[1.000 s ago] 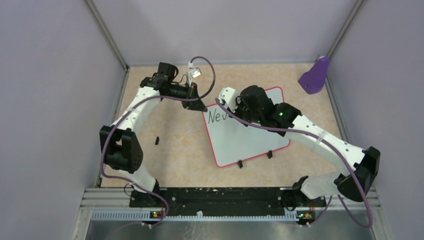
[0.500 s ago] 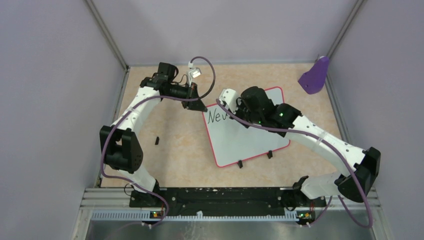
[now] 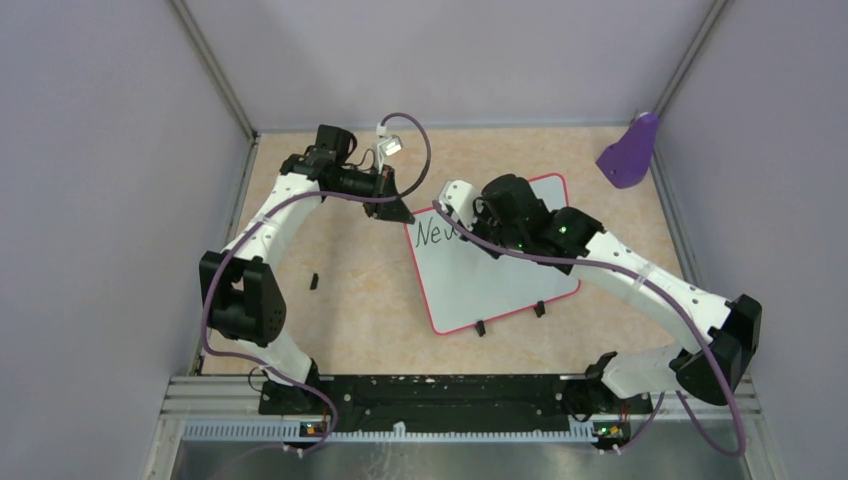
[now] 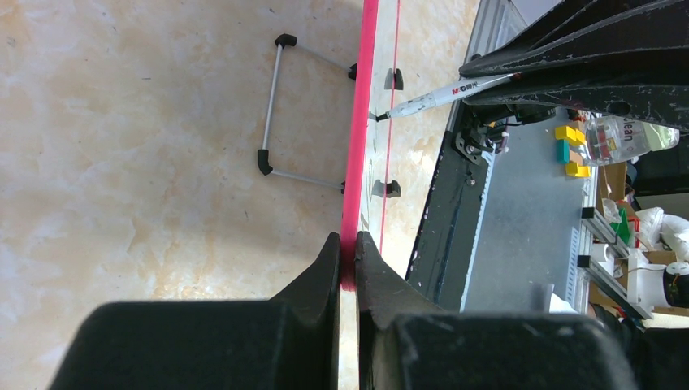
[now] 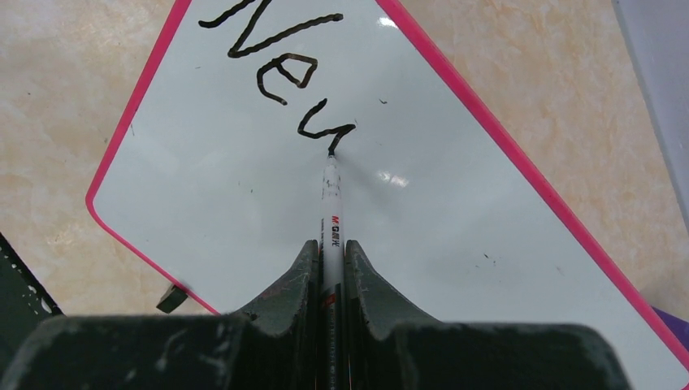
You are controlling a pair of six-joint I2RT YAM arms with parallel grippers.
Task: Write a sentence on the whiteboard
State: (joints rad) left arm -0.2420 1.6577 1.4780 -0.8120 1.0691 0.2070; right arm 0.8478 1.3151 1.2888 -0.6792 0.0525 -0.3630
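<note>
Board: The whiteboard [image 3: 500, 285] is propped on a stand above the tabletop [image 3: 350, 310] in the middle of the overhead view. It is skewed, with its two clip feet [image 3: 480, 327] on the lower edge.

Left hand: The left hand [image 4: 348, 248] is pressed together on the board's red-pink rim and pinches it edge-on. In the overhead view this is the board's upper left corner.

Right hand: The right hand [image 5: 329, 256] pinches a marker [image 5: 331, 203] between its fingers. The barrel points straight up the wrist frame.

Tip: The marker's tip meets the board at the end of the latest stroke, in the middle of the right wrist frame.

Writing: The sentence [image 5: 272, 65] so far is "N", "e" and a third letter that reads as a half-made "w". It sits in the board's upper left part in the overhead view.

Key relation: In the right wrist frame the letters step from the top down toward the tip. The bare white lies below and to the lower right, alongside the rim on the right. The line therefore seems to run back toward the hand and rightward, closer to the marker's long axis than across it.

Nearer arm: The right one, which lies over the blank part of the board.

Step in hand: Probably finishing the first word.

Progress: Early, since most of the board is bare.

Risk: Dragging the tip could shift the board, so the corner pinch matters.

Elsewhere: A purple object [image 3: 630, 150] sits at the upper right, and a small black piece [image 3: 314, 282] lies to the left of the board.
</note>
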